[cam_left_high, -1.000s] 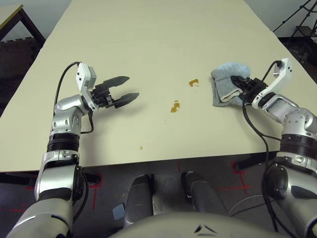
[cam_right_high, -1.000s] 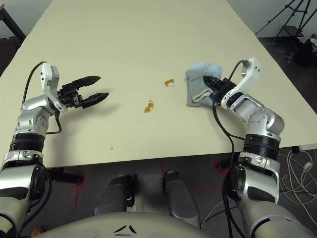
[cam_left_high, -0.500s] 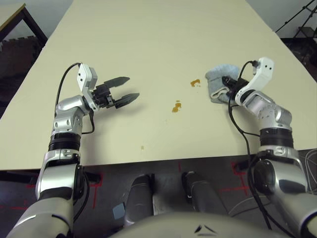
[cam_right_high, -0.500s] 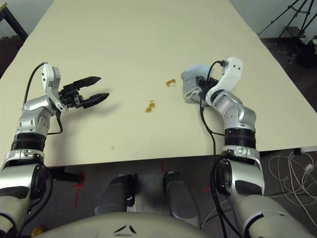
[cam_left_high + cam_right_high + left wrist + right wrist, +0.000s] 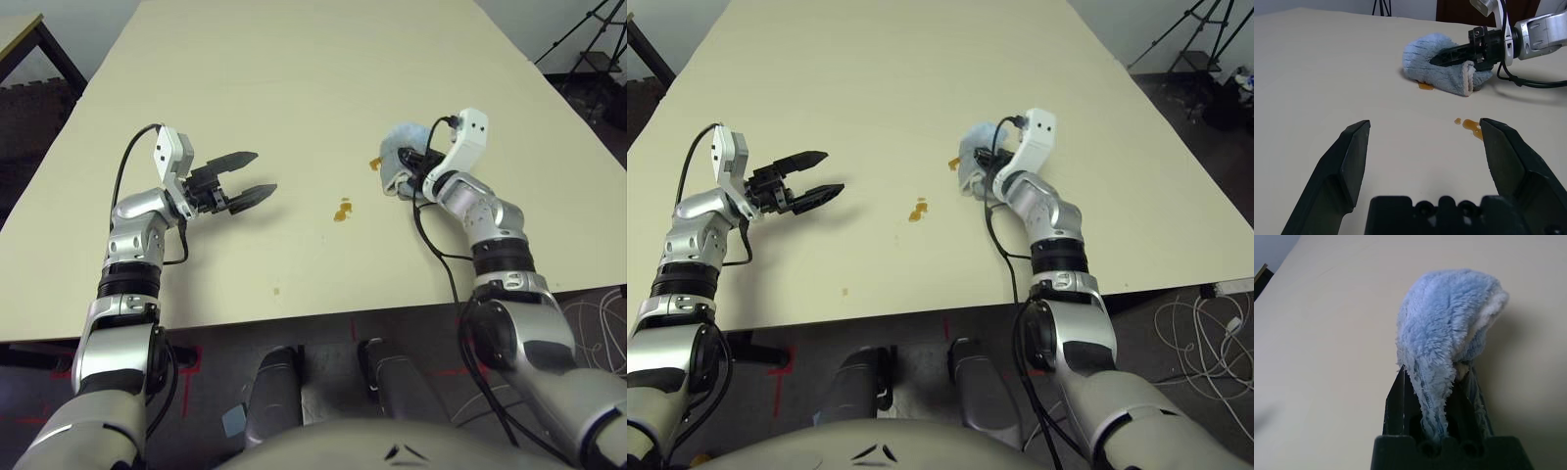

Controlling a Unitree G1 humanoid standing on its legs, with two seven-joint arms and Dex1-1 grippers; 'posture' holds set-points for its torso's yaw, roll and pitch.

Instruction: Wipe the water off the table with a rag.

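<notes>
At one o'clock on the table (image 5: 294, 88), pinches the bunched rag (image 5: 1425, 61) in the closed right gripper (image 5: 406, 155), reaching the edge of the farther blotch of water (image 5: 375, 164). Looks barely begun, with both blotches left to wipe, including the nearer blotch (image 5: 343, 210) towards twelve. Holds nothing at ten o'clock in the wide-open left gripper (image 5: 266, 170).

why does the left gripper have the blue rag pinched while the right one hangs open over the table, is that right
No, the arms are swapped: the left eye view shows the right gripper pinching the blue rag and the left gripper open over the table.
</notes>
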